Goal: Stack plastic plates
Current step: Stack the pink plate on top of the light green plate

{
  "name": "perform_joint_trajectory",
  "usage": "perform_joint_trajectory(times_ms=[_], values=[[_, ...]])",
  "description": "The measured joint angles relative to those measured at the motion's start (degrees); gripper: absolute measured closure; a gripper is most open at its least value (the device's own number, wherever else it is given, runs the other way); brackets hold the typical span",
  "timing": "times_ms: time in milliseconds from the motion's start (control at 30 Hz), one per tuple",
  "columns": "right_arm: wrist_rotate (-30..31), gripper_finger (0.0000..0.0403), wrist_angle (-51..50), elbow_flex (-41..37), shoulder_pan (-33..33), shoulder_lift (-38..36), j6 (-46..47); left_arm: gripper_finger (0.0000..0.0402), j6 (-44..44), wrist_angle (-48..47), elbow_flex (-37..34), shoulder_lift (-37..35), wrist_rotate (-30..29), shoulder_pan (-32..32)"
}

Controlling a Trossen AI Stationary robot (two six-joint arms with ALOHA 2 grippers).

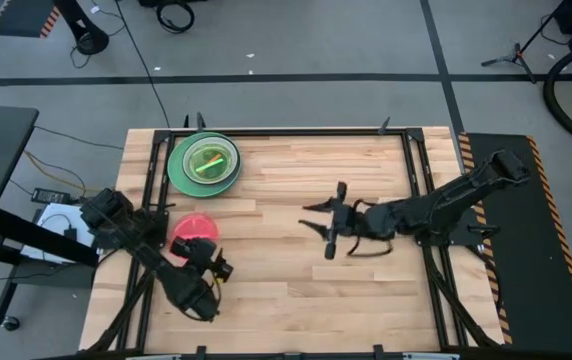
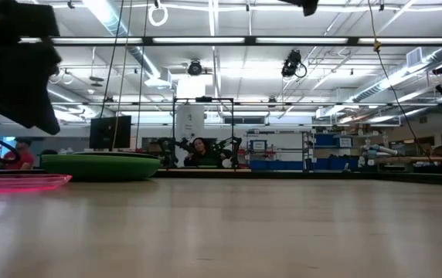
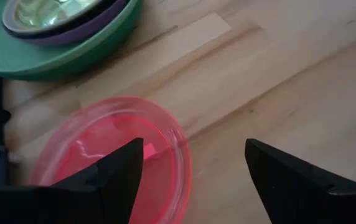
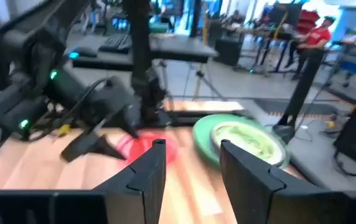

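A translucent red plate (image 1: 195, 228) (image 3: 112, 158) lies flat on the table near its left side. Behind it stands a stack (image 1: 204, 162) on the table: a large green plate (image 3: 60, 56) at the bottom, a purple one (image 3: 84, 30) on it, and a translucent lime one (image 3: 47, 9) on top. My left gripper (image 1: 209, 258) (image 3: 193, 149) is open and hovers at the red plate's near right rim, one finger over the plate and one over bare wood. My right gripper (image 1: 322, 222) (image 4: 192, 149) is open, mid-table, pointing left.
A black frame (image 1: 156, 180) runs along the table's left and right edges. Bare wood (image 1: 286, 170) lies between the stack and my right gripper. Beyond the far edge, the room holds workbenches and a seated person (image 2: 201, 151).
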Motion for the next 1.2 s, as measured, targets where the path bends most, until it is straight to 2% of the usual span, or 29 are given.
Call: perform_joint_trajectory(times_ms=[167, 333, 467, 667, 767, 833, 900, 1000, 1067, 1200], values=[[1.8, 0.0245, 0.2, 5.1, 2.4, 8.8, 0.0, 0.0116, -1.1, 1.6, -0.3, -0.4, 1.4, -2.4], [2.4, 0.0245, -3.4, 10.9, 1.8, 14.7, -0.8, 0.0118, -0.4, 1.9, -0.4, -2.5, 2.0, -3.1], [2.1, 0.0245, -9.2, 14.2, -0.4, 16.8, -1.3, 0.0139, 2.0, 1.9, -0.4, -6.7, 1.9, -2.9], [-1.1, 0.0245, -9.0, 15.0, -6.7, 16.4, -3.8, 0.0179, 2.6, 1.4, -0.3, -10.4, -0.8, -0.8], [-5.1, 0.0245, -6.2, 13.9, -10.0, 16.6, -3.9, 0.0184, 0.6, 2.3, -0.4, -8.6, -1.1, -0.2], [-8.0, 0.0245, -2.0, 11.0, -11.4, 16.7, -4.3, 0.0179, -0.6, 1.9, -0.4, -6.9, -1.4, 0.5], [-8.3, 0.0245, 3.4, 7.0, -12.2, 17.2, -5.5, 0.017, -0.6, 1.3, -0.4, -5.6, -1.0, 2.0], [-2.5, 0.0245, 10.7, 1.1, -12.2, 17.2, -7.8, 0.0148, 0.3, 1.2, -0.4, -4.7, -0.7, 4.9], [2.0, 0.0245, 11.9, -1.0, -11.9, 16.8, -8.5, 0.0131, 1.3, 1.7, -0.4, -4.7, -0.6, 6.6], [3.4, 0.0245, 9.7, -1.0, -11.6, 15.1, -8.4, 0.0104, 4.5, 5.5, -0.4, -4.7, -0.8, 8.8]])
